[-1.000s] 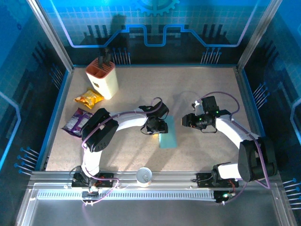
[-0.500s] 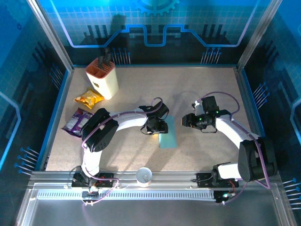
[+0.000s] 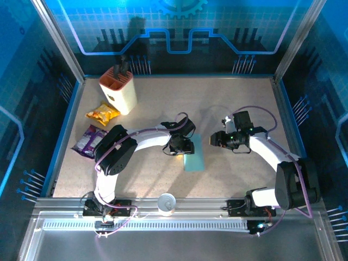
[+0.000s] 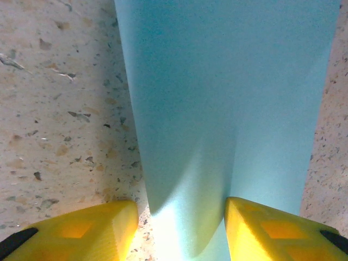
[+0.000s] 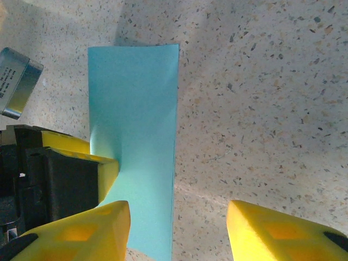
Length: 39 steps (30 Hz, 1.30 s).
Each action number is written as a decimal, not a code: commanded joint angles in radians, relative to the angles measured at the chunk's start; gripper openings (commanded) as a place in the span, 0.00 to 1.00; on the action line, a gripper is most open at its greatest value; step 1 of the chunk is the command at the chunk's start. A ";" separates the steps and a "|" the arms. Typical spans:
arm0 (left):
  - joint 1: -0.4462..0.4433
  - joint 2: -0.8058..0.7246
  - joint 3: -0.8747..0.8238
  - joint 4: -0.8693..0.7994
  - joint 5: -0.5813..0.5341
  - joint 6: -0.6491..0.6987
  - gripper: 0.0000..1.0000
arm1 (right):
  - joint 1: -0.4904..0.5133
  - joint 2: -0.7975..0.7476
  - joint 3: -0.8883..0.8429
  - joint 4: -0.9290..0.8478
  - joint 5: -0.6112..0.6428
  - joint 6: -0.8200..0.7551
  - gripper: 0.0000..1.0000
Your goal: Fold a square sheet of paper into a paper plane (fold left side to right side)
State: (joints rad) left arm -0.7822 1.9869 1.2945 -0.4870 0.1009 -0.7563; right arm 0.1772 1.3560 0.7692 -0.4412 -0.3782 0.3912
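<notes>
left pincer (image 4: pixel 179 211) open astride sheet (image 4: pixel 228 81) edge | right pincer (image 5: pixel 178 212) open near sheet

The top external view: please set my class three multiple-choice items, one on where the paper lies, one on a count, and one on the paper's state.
1. Where does the light-blue sheet of paper lie?
A. Between the left gripper and the right gripper
B. In the far left corner
C. Hanging off the near edge

2. How many snack packets are there?
A. One
B. Two
C. Four

3. What state is the paper in?
A. Crumpled into a ball
B. A narrow rectangle
C. Torn in two

Key:
1 A, as a gripper stands on each side of it.
2 B, as a yellow snack packet and a purple snack packet lie at the left.
3 B, as the right wrist view shows one whole straight-edged strip.
</notes>
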 commanded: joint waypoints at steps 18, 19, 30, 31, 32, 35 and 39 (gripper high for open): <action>-0.032 0.125 -0.041 0.010 0.007 0.020 0.51 | 0.162 0.242 0.050 0.150 -0.171 0.069 0.09; -0.032 0.124 -0.041 0.010 0.007 0.019 0.51 | 0.176 0.261 0.062 0.150 -0.163 0.070 0.07; -0.032 0.124 -0.043 0.014 0.008 0.019 0.51 | 0.235 0.390 0.096 0.097 -0.062 0.057 0.00; -0.031 0.123 -0.042 0.014 0.008 0.016 0.51 | 0.236 0.395 0.096 0.090 -0.052 0.057 0.00; -0.032 0.123 -0.042 0.017 0.009 0.018 0.51 | 0.238 0.401 0.096 0.084 -0.042 0.056 0.00; -0.031 0.113 -0.044 0.023 0.013 0.016 0.51 | 0.240 0.415 0.095 0.061 -0.011 0.054 0.00; -0.017 0.067 -0.066 0.044 0.024 0.011 0.54 | 0.240 0.431 0.094 0.037 0.028 0.048 0.00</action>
State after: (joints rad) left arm -0.7830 1.9839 1.2976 -0.4873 0.1017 -0.7574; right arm 0.4057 1.7432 0.8661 -0.3428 -0.4454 0.4515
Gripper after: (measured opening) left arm 0.532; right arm 0.062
